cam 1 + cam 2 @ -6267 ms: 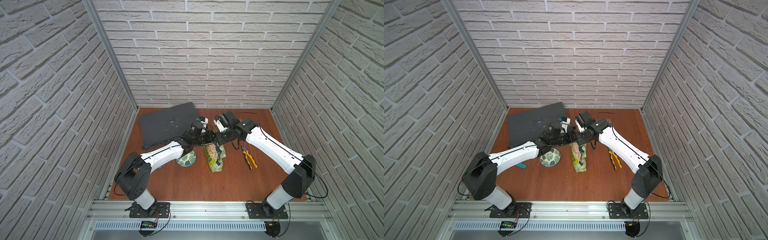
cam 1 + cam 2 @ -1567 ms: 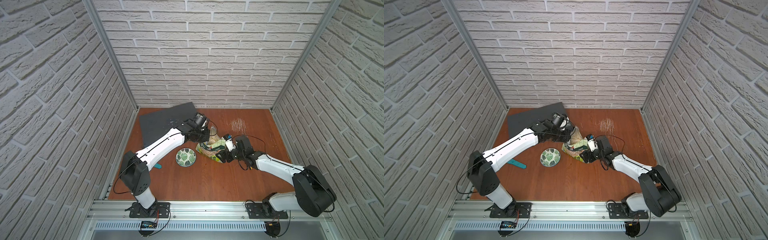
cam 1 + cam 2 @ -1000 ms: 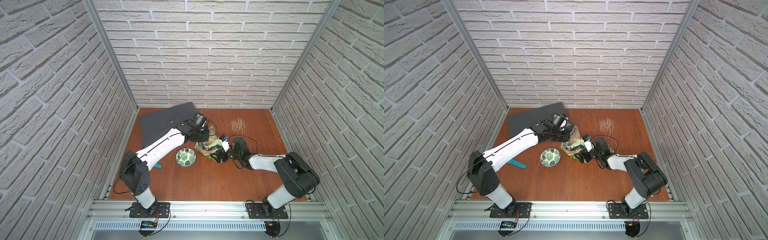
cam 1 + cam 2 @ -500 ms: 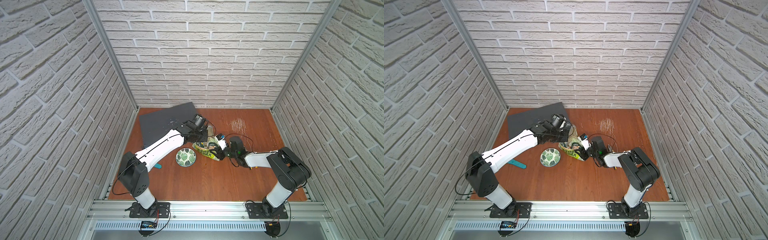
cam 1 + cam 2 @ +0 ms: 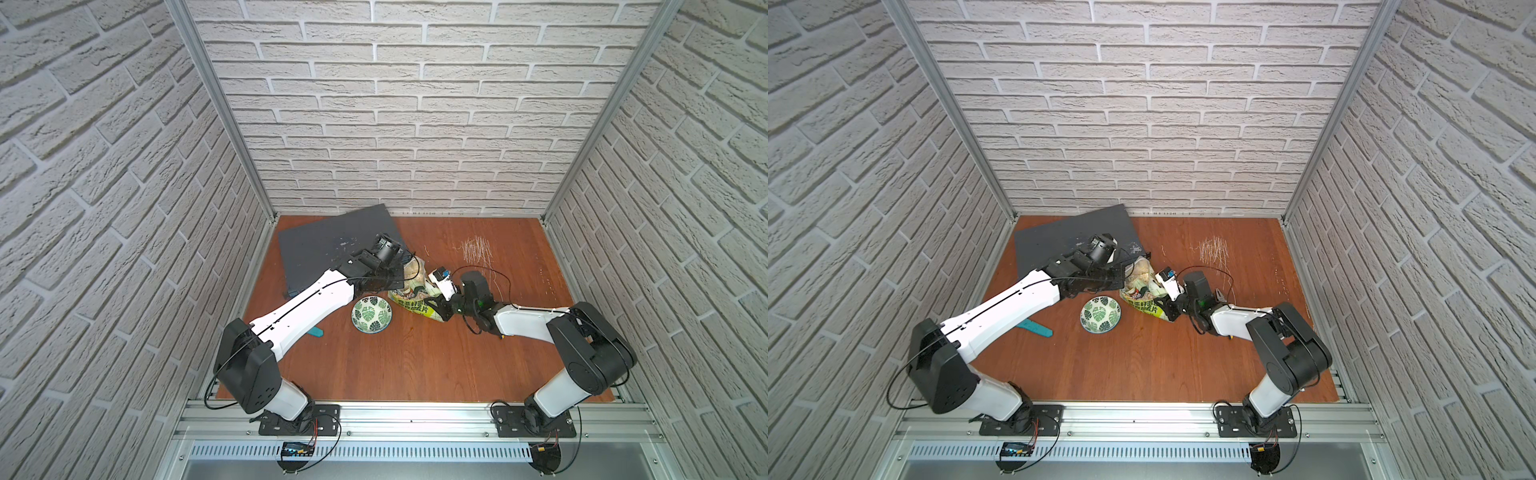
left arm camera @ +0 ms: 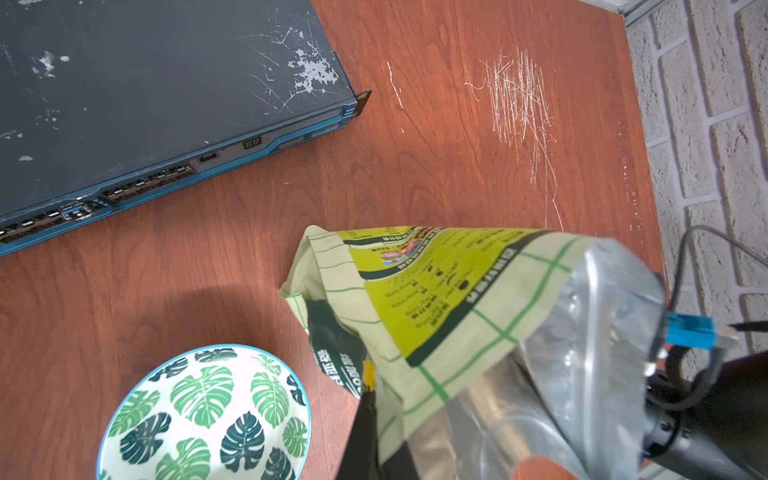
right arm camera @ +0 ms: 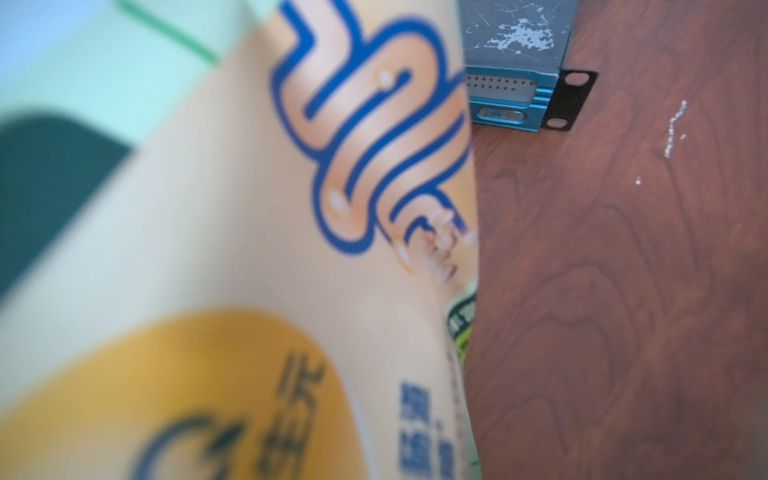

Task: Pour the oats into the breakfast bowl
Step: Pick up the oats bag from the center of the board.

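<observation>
Pouch [image 5: 413, 306] seems light and floppy, best held at mouth, pinched by left gripper [image 5: 403, 275], and base, beside right gripper [image 5: 439, 309], closure unclear.

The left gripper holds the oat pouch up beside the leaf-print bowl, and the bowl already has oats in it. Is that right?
Not quite. The bowl is empty: the left wrist view shows its leaf-print inside bare. The rest stands: the left gripper holds the pouch up beside the bowl.
</observation>
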`<state>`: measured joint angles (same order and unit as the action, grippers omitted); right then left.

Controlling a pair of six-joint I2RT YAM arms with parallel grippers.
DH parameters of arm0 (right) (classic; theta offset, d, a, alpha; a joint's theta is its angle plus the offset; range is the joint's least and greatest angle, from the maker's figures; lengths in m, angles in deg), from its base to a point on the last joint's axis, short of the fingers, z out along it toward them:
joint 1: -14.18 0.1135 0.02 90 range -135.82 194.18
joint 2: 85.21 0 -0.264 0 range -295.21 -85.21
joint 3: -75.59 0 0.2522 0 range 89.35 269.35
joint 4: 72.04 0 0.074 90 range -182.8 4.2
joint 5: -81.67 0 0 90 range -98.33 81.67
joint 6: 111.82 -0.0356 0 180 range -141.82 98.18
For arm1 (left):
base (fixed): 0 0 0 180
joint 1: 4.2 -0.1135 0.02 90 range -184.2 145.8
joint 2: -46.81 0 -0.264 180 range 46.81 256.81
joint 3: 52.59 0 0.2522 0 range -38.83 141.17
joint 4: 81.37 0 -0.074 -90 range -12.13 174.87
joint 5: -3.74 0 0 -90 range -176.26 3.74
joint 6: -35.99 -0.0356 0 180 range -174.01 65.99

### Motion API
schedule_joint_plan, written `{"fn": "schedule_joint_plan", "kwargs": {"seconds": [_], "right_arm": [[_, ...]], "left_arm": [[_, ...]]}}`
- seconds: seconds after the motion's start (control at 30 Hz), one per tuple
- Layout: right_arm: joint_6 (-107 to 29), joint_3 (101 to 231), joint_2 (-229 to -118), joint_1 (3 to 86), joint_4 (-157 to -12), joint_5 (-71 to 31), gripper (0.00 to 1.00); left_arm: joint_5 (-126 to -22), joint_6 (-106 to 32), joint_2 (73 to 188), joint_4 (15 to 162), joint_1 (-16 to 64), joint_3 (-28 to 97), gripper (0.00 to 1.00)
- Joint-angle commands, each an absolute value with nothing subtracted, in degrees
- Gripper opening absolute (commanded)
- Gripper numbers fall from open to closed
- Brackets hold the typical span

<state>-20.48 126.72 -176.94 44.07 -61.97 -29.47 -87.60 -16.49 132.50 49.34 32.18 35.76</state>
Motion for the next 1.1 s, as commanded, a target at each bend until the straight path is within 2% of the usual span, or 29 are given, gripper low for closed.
{"fn": "schedule_joint_plan", "kwargs": {"seconds": [0.0, 0.13, 0.3, 0.47, 0.63, 0.83, 1.07], "right_arm": [[-18.42, 127.90, -173.18, 42.75, -67.23, -20.97, 0.03], [-15.54, 128.63, -169.88, 43.21, -69.72, -17.31, 0.03], [-12.59, 130.12, -166.81, 45.31, -72.68, -13.49, 0.03], [-11.01, 131.27, -163.27, 45.79, -75.11, -11.20, 0.03], [-5.86, 135.26, -159.96, 48.01, -81.86, -7.18, 0.04], [0.08, 138.88, -158.20, 52.93, -85.23, 1.19, 0.04], [7.39, 142.51, -160.83, 61.12, -83.08, 15.07, 0.04]], "left_arm": [[-91.01, -16.30, 129.33, 45.97, 30.71, 34.82, 0.00], [-89.48, -16.90, 128.28, 47.86, 30.26, 34.95, 0.00], [-85.42, -16.39, 126.77, 51.04, 28.58, 33.63, 0.09], [-82.03, -17.02, 122.56, 53.15, 25.44, 31.24, 0.23], [-79.57, -17.88, 114.96, 53.95, 18.81, 27.12, 0.43], [-81.22, -13.47, 108.98, 55.69, 9.61, 18.67, 0.48], [-86.19, -6.46, 107.06, 61.15, 2.96, 8.33, 0.51]]}}
